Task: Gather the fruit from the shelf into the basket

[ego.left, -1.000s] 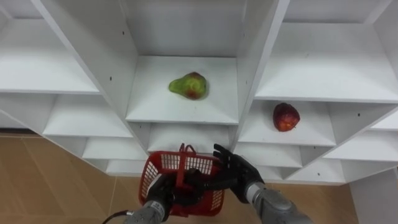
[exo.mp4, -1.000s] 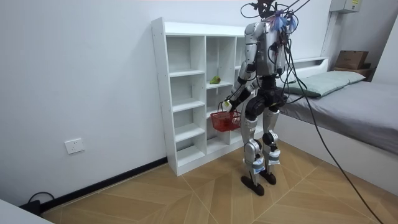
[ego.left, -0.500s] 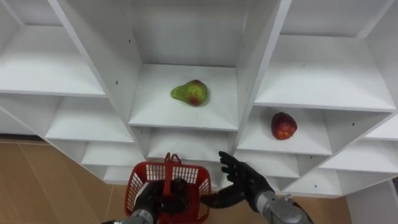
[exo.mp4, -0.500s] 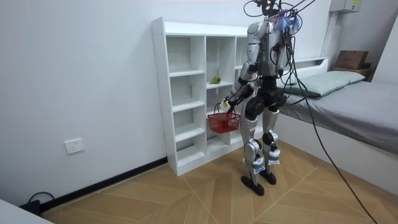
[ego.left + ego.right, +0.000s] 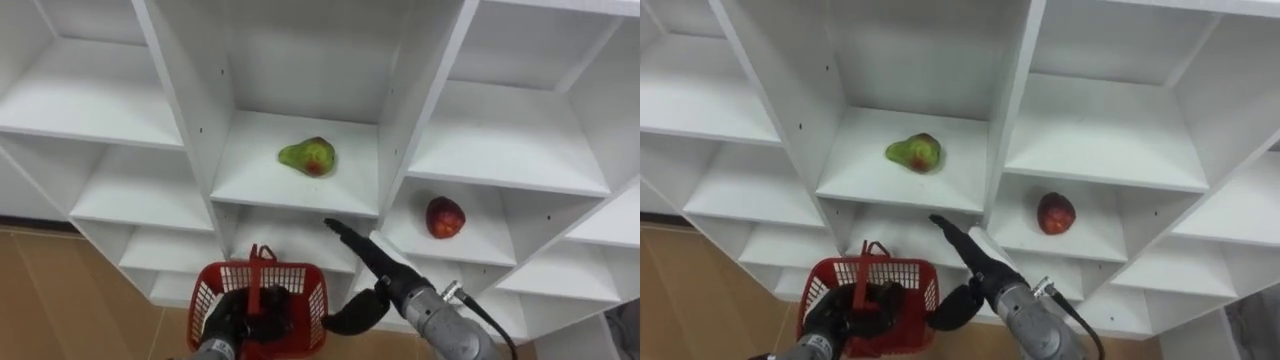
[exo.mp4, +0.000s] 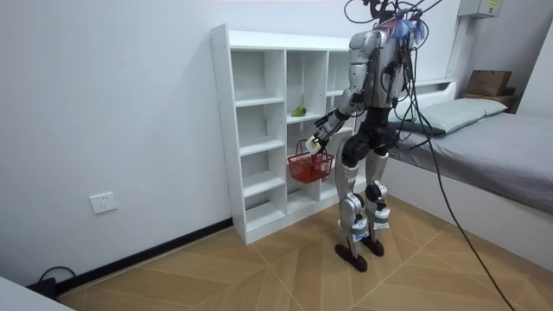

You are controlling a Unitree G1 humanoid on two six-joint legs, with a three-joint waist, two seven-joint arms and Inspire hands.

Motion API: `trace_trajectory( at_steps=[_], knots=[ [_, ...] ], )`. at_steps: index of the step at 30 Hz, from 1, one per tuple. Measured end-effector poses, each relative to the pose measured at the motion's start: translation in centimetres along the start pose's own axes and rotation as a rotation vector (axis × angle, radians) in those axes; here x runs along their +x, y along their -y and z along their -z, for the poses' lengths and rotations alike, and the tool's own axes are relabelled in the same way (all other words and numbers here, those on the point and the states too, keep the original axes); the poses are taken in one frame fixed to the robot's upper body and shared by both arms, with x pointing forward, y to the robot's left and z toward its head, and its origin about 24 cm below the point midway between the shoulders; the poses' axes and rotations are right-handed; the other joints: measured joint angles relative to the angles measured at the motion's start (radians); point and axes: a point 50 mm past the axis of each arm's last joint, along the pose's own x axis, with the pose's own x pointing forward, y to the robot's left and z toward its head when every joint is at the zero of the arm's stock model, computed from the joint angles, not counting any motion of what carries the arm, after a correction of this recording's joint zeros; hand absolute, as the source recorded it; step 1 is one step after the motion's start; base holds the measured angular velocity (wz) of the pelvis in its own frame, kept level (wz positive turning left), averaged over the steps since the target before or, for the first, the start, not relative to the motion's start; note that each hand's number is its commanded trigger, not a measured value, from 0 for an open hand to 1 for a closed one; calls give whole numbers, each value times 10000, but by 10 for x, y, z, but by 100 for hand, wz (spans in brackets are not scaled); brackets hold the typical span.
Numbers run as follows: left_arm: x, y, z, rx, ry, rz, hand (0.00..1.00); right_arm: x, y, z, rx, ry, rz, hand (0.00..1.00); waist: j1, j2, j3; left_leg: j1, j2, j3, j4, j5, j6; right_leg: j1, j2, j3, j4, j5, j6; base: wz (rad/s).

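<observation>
The green, red-blushed pear (image 5: 307, 156) lay on its side near the middle of the centre shelf board (image 5: 290, 190) of the white closet (image 5: 415, 130), touched by nothing. The red apple (image 5: 445, 216) sat one compartment to the right and a level lower, behind an upright divider. The right hand (image 5: 383, 275) pointed up at the pear with straight fingers (image 5: 345, 238) and the thumb held apart, empty, its tips just below the front edge of that board and well short of the fruit. The likeliest trouble was there: from so low, the fingers could strike the board's lip, or come in flat and nudge the rounded pear deeper into the compartment instead of closing round it. A loose hold on its tapered end might let it slip and fall past the red basket (image 5: 308, 295) to the wooden floor (image 5: 60, 290). The left hand (image 5: 240, 318) was curled round the basket's handle low in front of the lower shelves, and it hid much of the inside. Hung that close, the basket could knock the closet if the robot leaned in, and it sat left of the line down from the pear.
</observation>
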Motion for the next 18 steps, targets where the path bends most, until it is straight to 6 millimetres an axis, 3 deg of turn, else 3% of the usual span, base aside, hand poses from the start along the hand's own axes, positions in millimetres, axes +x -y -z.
trace_trajectory(
  at_steps=[3, 9, 14, 18],
  knots=[
    [0, -2, -1, -69, 46, -101, 100, -1, 6, -11, -723, 442, 143, 0, 73, -105, 33, 3, 3, -17, -20, 1, -1, 3, -1, -44, 2, 0, 0, 1],
    [-2, -10, 3, -25, -39, -315, 100, -2, 12, -33, -1798, 1288, 479, 0, 118, -332, 18, 304, 29, 2, -111, 4, -1, 183, 16, 21, 17, 1, 2, -1],
    [-2, -16, 2, -20, -17, -500, 100, -3, 17, -51, -2240, 1998, 872, 0, 551, -531, 47, 520, 33, 34, -144, 3, 0, 380, 55, 463, 13, 1, 4, -1],
    [-3, -18, 6, -30, -115, -567, 100, -5, 18, -66, -2237, 2668, 1134, 0, 634, -564, 56, 544, 23, -94, -146, -2, 2, 466, 55, 446, 7, 2, 6, 12]
  ],
)
